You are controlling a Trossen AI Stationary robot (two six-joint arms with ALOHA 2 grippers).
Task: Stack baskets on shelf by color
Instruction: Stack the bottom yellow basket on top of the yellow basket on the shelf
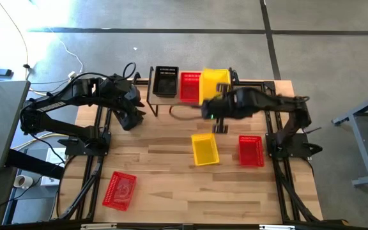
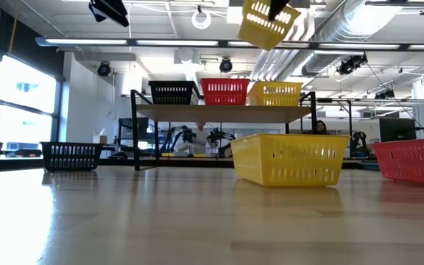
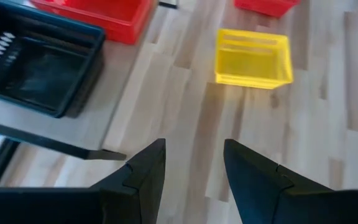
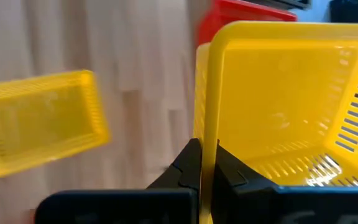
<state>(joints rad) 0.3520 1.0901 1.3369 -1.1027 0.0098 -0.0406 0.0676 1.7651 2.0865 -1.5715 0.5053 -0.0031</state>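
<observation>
Stacking step: we judge the carried yellow basket (image 1: 214,84) is on its way to the yellow stack; next we must lower it squarely so its flared rim nests.
Nearest on table: a red basket (image 1: 119,190) lies alone near the front left corner of the plank tabletop (image 1: 171,185).
Mid table: a loose yellow basket (image 1: 204,149) and another red basket (image 1: 250,151) sit side by side, apart.
Right gripper (image 4: 204,163): fingers clenched on the rim of the carried yellow basket, held tilted above the shelf's right end.
Left gripper (image 3: 193,167): fingers spread and empty, hovering high over the table's left rear, beside the shelf.
Shelf (image 2: 219,112): light wooden top on thin black legs; it bears a black basket (image 2: 171,92), a red one (image 2: 224,91) and a yellow one (image 2: 275,93) in a row.
Beside shelf: one more black basket (image 2: 71,155) rests on the table.
Materials: baskets are rectangular slotted plastic mesh, glossy.
</observation>
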